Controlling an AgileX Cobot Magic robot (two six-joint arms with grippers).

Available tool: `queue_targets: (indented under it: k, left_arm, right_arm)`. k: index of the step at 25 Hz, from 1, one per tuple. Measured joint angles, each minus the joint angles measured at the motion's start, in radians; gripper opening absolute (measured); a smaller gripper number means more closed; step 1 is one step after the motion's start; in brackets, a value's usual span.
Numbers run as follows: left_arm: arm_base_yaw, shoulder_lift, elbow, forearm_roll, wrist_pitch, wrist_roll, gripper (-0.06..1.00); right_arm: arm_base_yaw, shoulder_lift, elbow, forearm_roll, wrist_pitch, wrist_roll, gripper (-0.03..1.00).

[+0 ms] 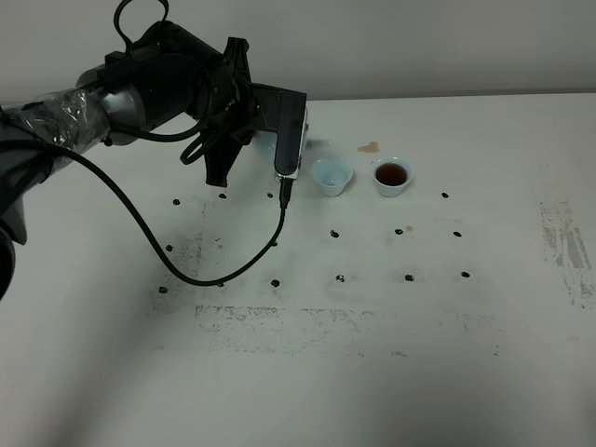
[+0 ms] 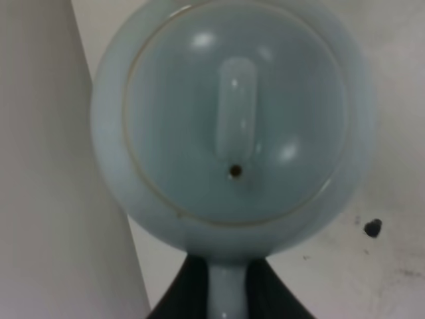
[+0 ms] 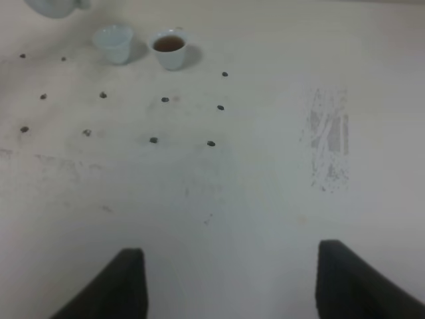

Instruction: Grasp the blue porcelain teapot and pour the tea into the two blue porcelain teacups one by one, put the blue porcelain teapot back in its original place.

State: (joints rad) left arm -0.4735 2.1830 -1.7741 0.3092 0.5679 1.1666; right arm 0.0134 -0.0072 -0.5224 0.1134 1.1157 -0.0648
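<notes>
The blue porcelain teapot (image 2: 232, 119) fills the left wrist view from above, with its lid and long knob facing the camera. My left gripper (image 2: 226, 296) is shut on its handle, black fingers (image 2: 182, 292) on either side. From high up, my left arm (image 1: 214, 93) holds the pot off the table, left of the two blue porcelain teacups, and hides most of it. The nearer teacup (image 1: 331, 175) looks empty. The farther teacup (image 1: 392, 174) holds dark tea. My right gripper (image 3: 229, 286) hangs open over bare table, well short of the teacups (image 3: 113, 43) (image 3: 169, 48).
A small brown stain (image 1: 370, 146) lies behind the cups. Rows of black dots (image 1: 337, 277) mark the white table (image 1: 372, 372). A black cable (image 1: 186, 265) droops from the left arm onto the table. A scuffed patch (image 1: 568, 247) is at the right.
</notes>
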Motion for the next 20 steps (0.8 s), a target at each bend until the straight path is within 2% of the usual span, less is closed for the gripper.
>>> queue_targets:
  k: [10, 20]
  left_arm:
    - [0.000, 0.014, -0.001, 0.087, -0.033, 0.015, 0.09]
    - [0.000, 0.049, -0.007, 0.098, -0.062, 0.053, 0.09]
  right_arm:
    - [0.000, 0.000, 0.000, 0.000, 0.000, 0.000, 0.56]
    - [0.000, 0.000, 0.000, 0.003, 0.000, 0.000, 0.56]
